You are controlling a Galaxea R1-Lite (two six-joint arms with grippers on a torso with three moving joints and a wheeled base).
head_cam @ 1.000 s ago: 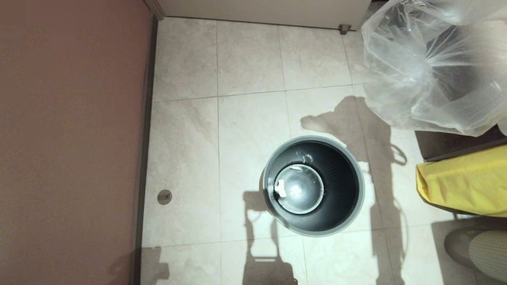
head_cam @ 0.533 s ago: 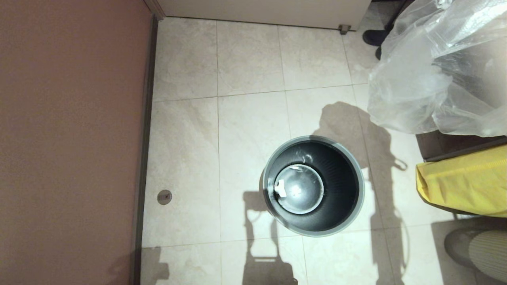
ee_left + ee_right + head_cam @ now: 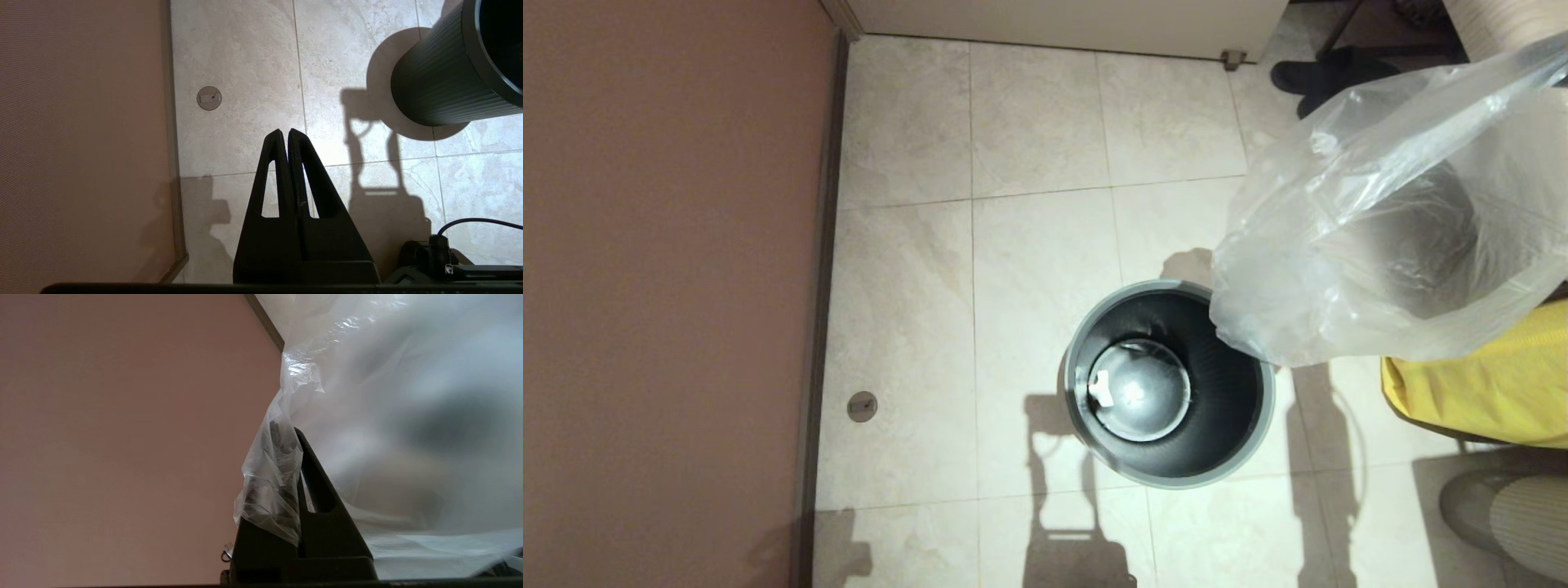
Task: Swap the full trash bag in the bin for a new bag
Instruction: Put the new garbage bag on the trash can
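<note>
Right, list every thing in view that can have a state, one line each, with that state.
bin: upright on the floor, unlined, no bag inside, bare shiny bottom showing.
new bag: held aloft, billowed, its lower end overlapping the bin's rim in the head view.
right gripper: shut on the new bag's film.
left gripper: shut, empty, hanging above the floor beside the bin.
yellow sack: hanging taut beside the bin.
</note>
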